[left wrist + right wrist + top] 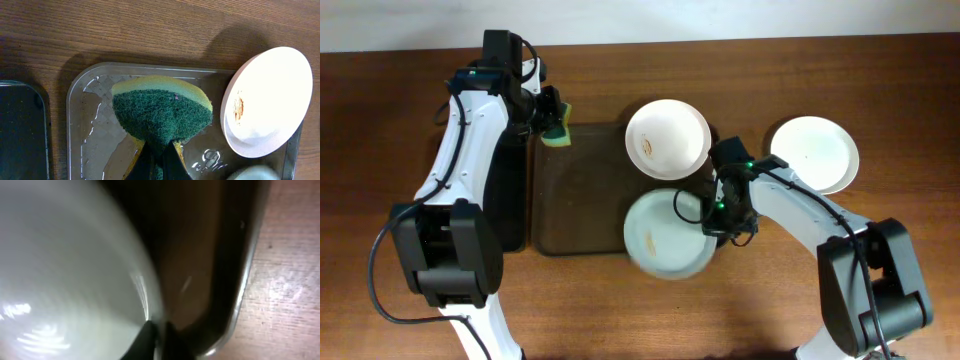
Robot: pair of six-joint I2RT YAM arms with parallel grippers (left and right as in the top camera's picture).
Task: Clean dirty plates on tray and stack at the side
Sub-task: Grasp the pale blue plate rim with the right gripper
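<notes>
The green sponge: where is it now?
Overhead view: the sponge is pinched in the left gripper over the tray at its far left corner, left of the smeared plate.

Tray (580, 205): sponge (561, 136) at 11 o'clock in left gripper (551, 120); plate (667, 140) at 2; blurred plate (665, 238) at 4; third plate (815, 152) off-tray at 3.

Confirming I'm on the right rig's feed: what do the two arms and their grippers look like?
The left arm and right arm have white curved shells, black joints, bulky black bases and loose black cables. The left gripper and right gripper are black; small green lights glow on the right wrist.
</notes>
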